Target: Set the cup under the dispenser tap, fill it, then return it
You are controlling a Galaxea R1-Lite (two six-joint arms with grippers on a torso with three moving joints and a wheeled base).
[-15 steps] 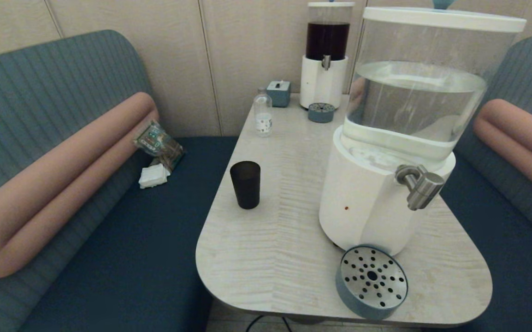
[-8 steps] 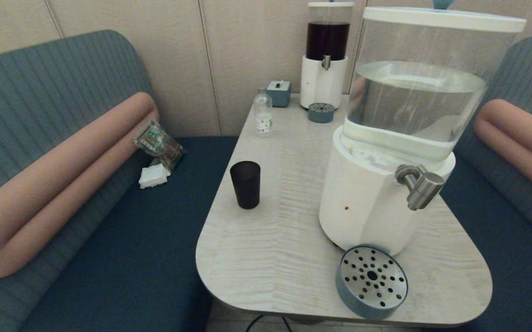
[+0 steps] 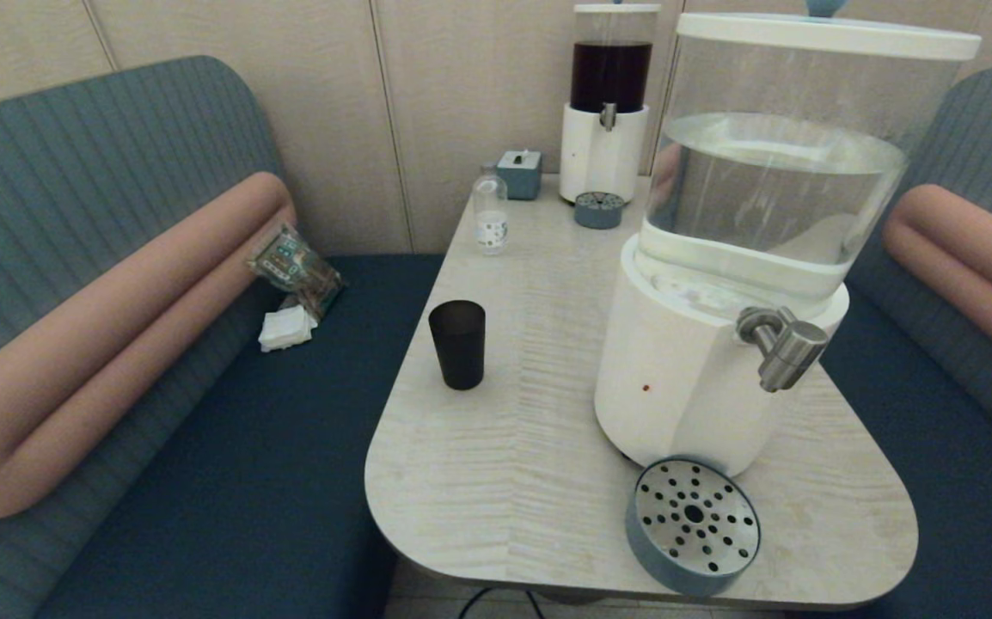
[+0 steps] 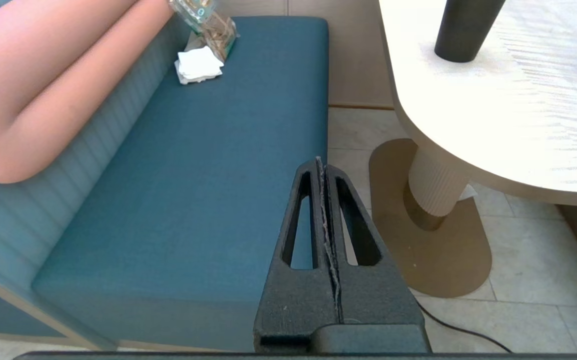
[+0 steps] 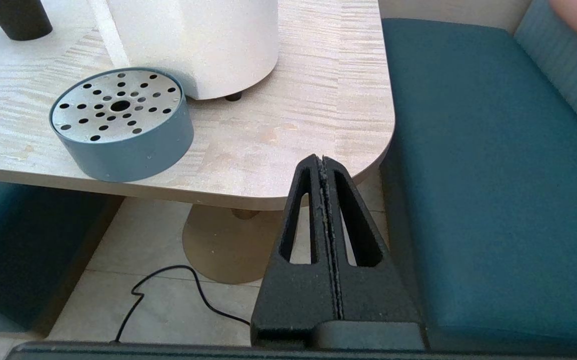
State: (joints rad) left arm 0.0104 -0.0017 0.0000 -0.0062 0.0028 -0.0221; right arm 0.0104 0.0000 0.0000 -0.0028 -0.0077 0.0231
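Both grippers, left gripper and right gripper, closed below table edge; cup stands near its left rim.

Cut off by the frame edge in both wrist views: the cup, only its lower part showing. Label print on the small bottle too small to read. Top of the large dispenser clipped in the head view.

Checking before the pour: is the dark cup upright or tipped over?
Upright. The cup stands on its narrow base on the table, open rim up, left of the dispenser tap.
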